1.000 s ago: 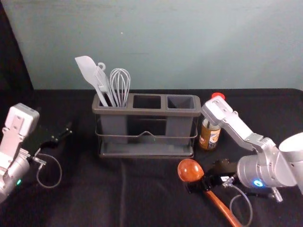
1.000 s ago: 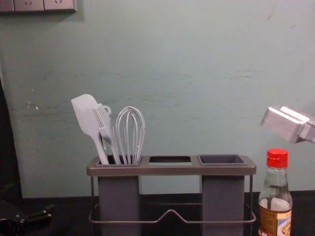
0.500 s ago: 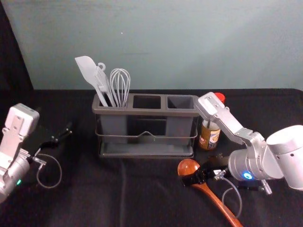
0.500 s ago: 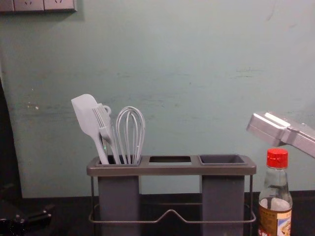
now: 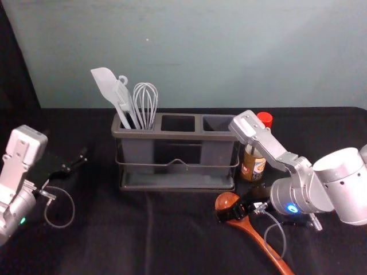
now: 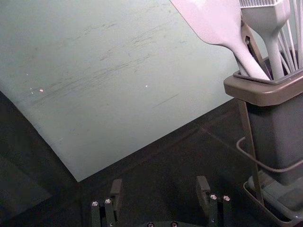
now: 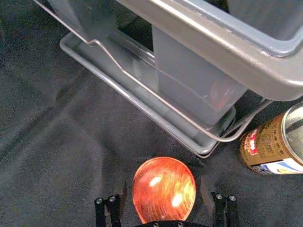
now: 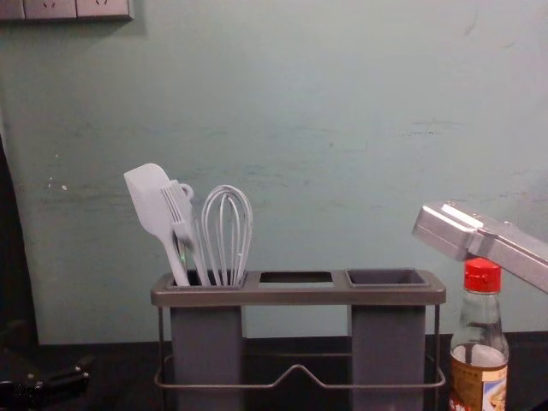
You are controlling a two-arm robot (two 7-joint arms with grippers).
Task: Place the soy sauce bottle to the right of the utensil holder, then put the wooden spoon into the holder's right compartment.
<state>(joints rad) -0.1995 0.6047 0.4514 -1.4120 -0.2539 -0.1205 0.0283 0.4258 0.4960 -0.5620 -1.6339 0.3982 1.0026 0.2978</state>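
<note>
At spoon (image 5: 264, 244), right gripper (image 5: 229, 215); left of holder (image 5: 180, 136), left gripper (image 5: 77, 162); wrist views: both open.

Bottle (image 5: 253, 167) right of holder (image 5: 178, 136) — spoon (image 5: 226, 199) before.

The left arm (image 5: 20, 154) and right arm (image 5: 270, 148) are silvery white, with angular links and thick cylindrical joints. A green light (image 5: 23, 220) marks the left, a blue light (image 5: 292, 208) the right. Each has a looping grey cable (image 5: 73, 211). Black left gripper (image 5: 78, 162) and right gripper (image 5: 230, 214) bear small silver screws (image 6: 108, 201).
</note>
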